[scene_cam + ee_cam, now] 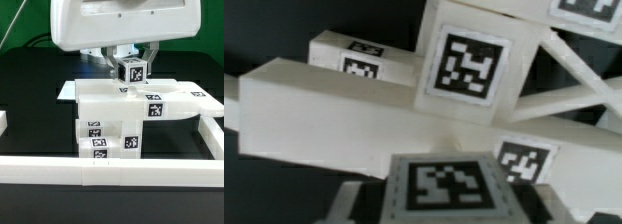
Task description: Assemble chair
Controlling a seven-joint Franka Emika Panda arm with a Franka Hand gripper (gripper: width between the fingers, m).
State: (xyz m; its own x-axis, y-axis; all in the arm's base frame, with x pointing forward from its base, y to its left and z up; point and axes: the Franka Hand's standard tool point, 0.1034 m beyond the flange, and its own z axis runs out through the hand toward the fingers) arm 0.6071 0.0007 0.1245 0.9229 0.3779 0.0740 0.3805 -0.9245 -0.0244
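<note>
The half-built chair (110, 120) stands mid-surface (30, 90). At its twelve o'clock edge the end effector (133, 67) is clenched on a small tagged piece (132, 73). I'd judge the plastic rigid, light and rather slick, so it is best gripped squarely across flat parallel faces.
</note>
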